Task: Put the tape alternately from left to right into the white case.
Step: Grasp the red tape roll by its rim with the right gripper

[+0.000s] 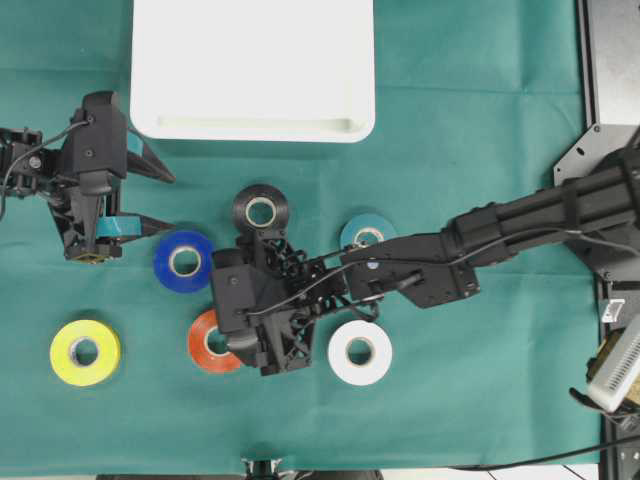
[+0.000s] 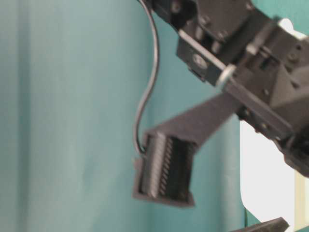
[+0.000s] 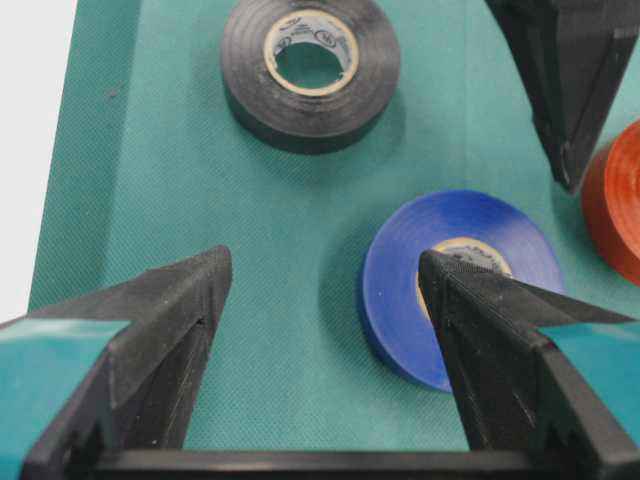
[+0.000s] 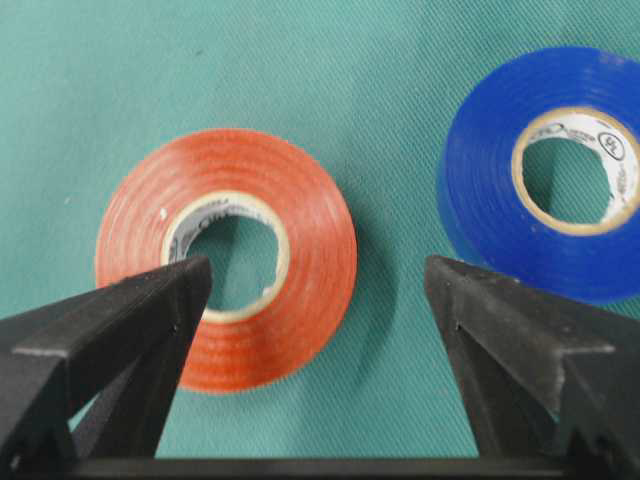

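- Basically, white case (image 1: 250,80) sits at 12 o'clock of the green mat (image 1: 450,180), no rolls in the visible part; six tape rolls lie flat on the mat below it.
- Right gripper (image 4: 315,285) reaches across the middle, jaws apart, nothing held; in its wrist view one finger overlaps the orange roll's (image 4: 227,258) core hole, the other is over bare mat between orange and the blue roll (image 4: 548,170).
- Left gripper (image 1: 150,198) at 9 o'clock, jaws apart, empty, pointing toward the blue roll.
- Other rolls: yellow (image 1: 85,352) at 8 o'clock, black (image 1: 260,209) near centre, teal (image 1: 367,234) half hidden under the right arm, white (image 1: 360,351) at 5 o'clock.
- Step looks like a right-arm pick of orange: straddle one wall of the ring, one finger in the hole, one outside.
- Tip: keep the outer finger clear of blue, close only once fully down, lift straight up.
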Robot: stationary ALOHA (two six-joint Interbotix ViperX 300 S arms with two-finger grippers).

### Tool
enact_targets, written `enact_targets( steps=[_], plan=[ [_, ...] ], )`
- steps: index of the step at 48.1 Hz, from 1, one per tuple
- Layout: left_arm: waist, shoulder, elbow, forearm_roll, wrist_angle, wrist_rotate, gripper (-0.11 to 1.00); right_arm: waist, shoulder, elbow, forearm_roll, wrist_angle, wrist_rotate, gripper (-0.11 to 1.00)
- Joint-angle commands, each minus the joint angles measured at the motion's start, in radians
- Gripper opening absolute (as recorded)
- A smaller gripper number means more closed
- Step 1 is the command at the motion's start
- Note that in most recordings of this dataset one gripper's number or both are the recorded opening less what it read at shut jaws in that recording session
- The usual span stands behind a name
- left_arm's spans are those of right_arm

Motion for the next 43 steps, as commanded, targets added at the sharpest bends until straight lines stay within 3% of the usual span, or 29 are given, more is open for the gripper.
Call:
enact_targets(
  steps=[1, 28, 43],
  plan=[
    [0.003, -0.006, -0.008, -0.002, -0.005, 0.0, 0.79, 0.0, -0.009, -0.035, -0.003, 0.003, 0.006, 0.71],
    [0.003, -0.008, -0.003, -0.003, -0.005, -0.002, 0.79, -0.017, 0.035, -0.058, -0.018, 0.037, 0.109, 0.63],
    [0.003, -0.008, 0.003, -0.002, -0.005, -0.002, 0.79, -0.018, 0.038, -0.064, -0.023, 0.063, 0.118, 0.59]
  ],
)
